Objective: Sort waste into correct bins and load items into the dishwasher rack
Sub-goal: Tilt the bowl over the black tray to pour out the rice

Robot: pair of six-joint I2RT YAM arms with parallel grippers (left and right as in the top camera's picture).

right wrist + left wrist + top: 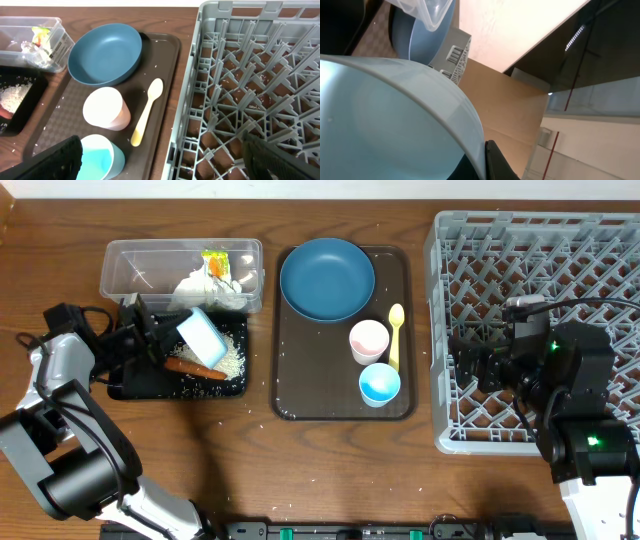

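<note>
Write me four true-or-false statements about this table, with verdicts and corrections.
1. The left pincer holds the light blue bowl tilted over the black tray. True.
2. The yellow spoon lies in the dishwasher rack. False: it lies on the brown serving tray, beside the pink cup.
3. The wrapper is in the clear tub. True.
4. The right pincer grips the pink cup. False: it is open and empty, over the rack.
</note>
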